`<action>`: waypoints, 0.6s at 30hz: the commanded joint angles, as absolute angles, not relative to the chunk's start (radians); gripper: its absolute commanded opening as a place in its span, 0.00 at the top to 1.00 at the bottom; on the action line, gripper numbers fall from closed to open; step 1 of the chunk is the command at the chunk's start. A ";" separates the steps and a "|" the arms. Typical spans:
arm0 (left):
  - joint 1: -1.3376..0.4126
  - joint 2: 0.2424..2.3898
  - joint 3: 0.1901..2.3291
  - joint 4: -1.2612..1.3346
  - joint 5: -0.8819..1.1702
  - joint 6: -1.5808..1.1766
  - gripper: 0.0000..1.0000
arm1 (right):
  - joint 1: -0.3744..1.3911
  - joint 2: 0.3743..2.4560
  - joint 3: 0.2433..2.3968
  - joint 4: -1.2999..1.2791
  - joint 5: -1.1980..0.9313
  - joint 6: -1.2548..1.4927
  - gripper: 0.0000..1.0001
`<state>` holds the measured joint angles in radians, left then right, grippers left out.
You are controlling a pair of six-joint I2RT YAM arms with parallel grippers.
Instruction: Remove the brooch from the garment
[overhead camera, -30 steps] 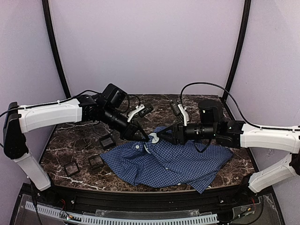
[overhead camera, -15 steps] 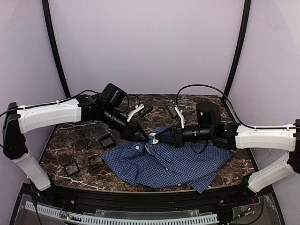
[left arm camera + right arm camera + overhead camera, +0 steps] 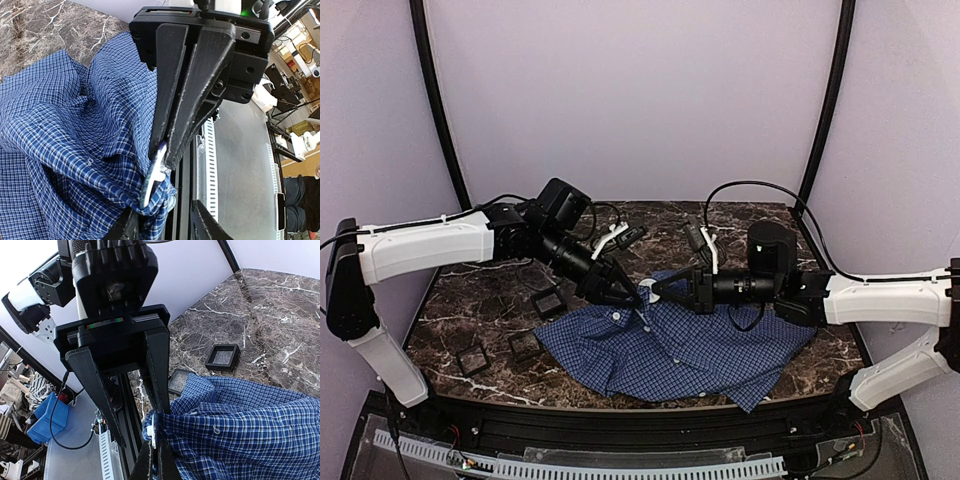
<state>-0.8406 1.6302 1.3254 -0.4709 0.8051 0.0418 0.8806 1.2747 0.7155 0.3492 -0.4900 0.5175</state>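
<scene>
The blue-and-white check shirt (image 3: pixel 700 345) lies on the dark marble table (image 3: pixel 470 300), with one fold lifted at its left end. The brooch (image 3: pixel 646 292), a flat white-and-blue piece seen edge-on, sits in that fold. It also shows in the left wrist view (image 3: pixel 154 175) and the right wrist view (image 3: pixel 155 429). My right gripper (image 3: pixel 657 292) (image 3: pixel 160 444) (image 3: pixel 162 150) is shut on the brooch and the cloth round it. My left gripper (image 3: pixel 623 291) (image 3: pixel 165 225) (image 3: pixel 142 429) faces it, open, its fingers either side of the fold by the brooch.
Small black square trays lie left of the shirt (image 3: pixel 550 301) (image 3: pixel 525 345) (image 3: pixel 472 358); two of them show in the right wrist view (image 3: pixel 222 356) (image 3: pixel 180 381). White-and-black parts of my grippers show above the table (image 3: pixel 615 238) (image 3: pixel 700 235). A cable loops above the right arm.
My left gripper has edged right and down towards the right gripper. My right wrist has shifted slightly. The lifted fold with the brooch stays held in the same place.
</scene>
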 commanded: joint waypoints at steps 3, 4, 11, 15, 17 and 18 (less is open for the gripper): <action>-0.846 1.626 1.311 -0.458 0.814 0.022 0.61 | 0.874 1.257 0.700 0.449 -0.505 0.537 1.00; -0.847 1.626 1.311 -0.457 0.811 0.020 0.61 | 0.874 1.255 0.700 0.450 -0.507 0.536 1.00; -0.847 1.616 1.298 -0.410 0.822 -0.028 0.77 | 0.875 1.268 0.692 0.462 -0.550 0.543 1.00; -0.846 1.609 1.291 -0.385 0.836 -0.044 0.94 | 0.875 1.283 0.690 0.456 -0.566 0.549 1.00; -0.846 1.607 1.286 -0.375 0.837 -0.048 0.98 | 0.874 1.286 0.686 0.463 -0.571 0.554 0.98; -0.846 1.606 1.284 -0.372 0.837 -0.050 0.99 | 0.874 1.288 0.686 0.463 -0.574 0.555 0.95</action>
<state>-0.8406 1.6302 1.3056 -0.4206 0.8257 -0.0341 0.8806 1.2774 0.6979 0.4049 -0.5354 0.5358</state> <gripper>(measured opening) 0.039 0.018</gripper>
